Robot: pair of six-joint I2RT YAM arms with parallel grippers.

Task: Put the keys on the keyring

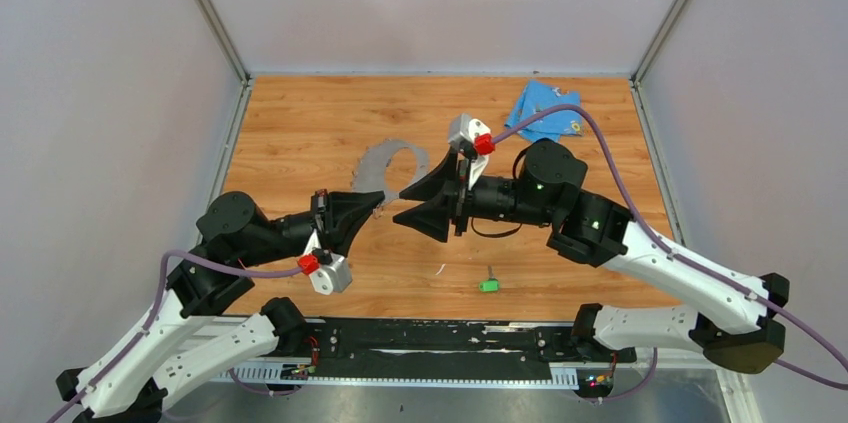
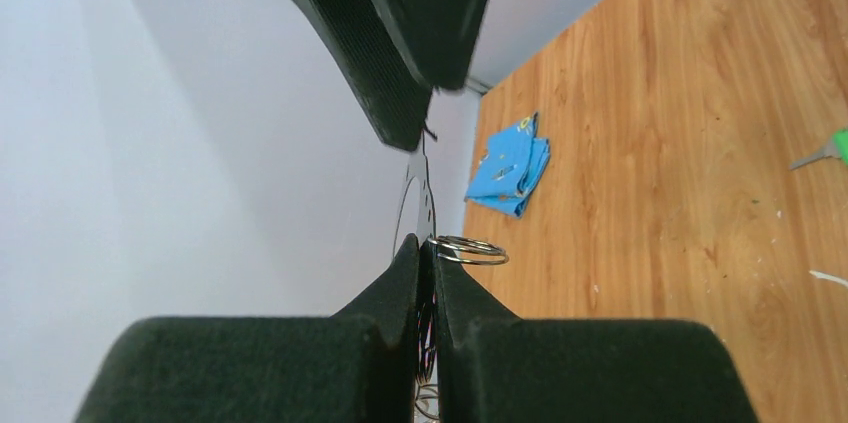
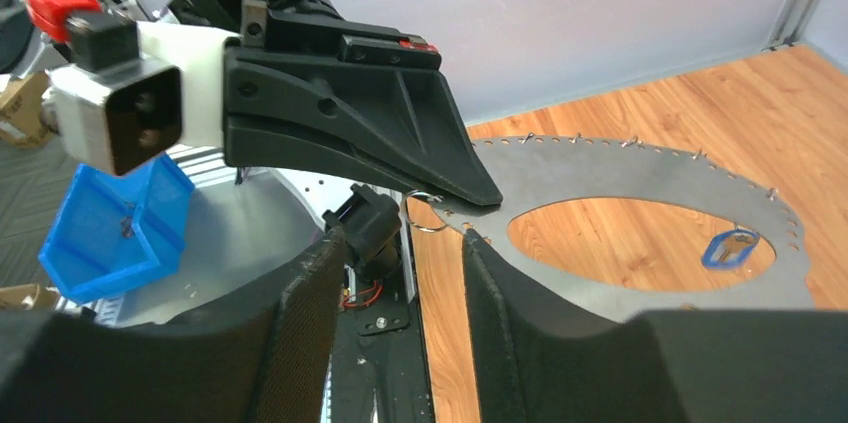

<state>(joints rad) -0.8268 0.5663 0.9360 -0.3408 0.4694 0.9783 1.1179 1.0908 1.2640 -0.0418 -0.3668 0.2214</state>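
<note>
Large thin grey metal oval keyring point(image 1: 385, 165): pinched at its edge in the closed left gripper point(image 1: 380, 201). Right gripper point(image 1: 398, 205): jaws parted, empty, just beside the band. Small blue-headed key point(image 3: 728, 248): at the band's inner rim. Small green-headed key point(image 1: 488, 285): lying on the wooden table point(image 1: 300, 123).

the left arm point(image 1: 250, 233) stretches rightward from a bent elbow, high and level, the left jaws pinched shut on the edge of the keyring point(image 3: 640, 168). the right arm point(image 1: 560, 193) reaches leftward to face it, the right jaws parted, both tips nearly meeting.
</note>
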